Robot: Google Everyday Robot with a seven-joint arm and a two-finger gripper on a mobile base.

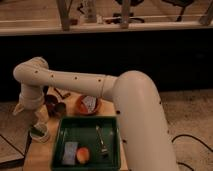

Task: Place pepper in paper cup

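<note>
The white paper cup (39, 134) stands at the left edge of the wooden table. A small dark green shape, the pepper (37, 131), shows at the cup's mouth. My gripper (36, 121) hangs from the white wrist above the cup, well clear of it. It is open and holds nothing. The long white arm (85, 84) reaches in from the right and covers part of the table.
A green tray (114, 145) in front holds a fork (101, 141), an orange-red fruit (83, 155) and a blue sponge (70, 152). An orange bowl (80, 107), a dark metallic cup (60, 108) and a dark bowl (50, 100) stand behind it.
</note>
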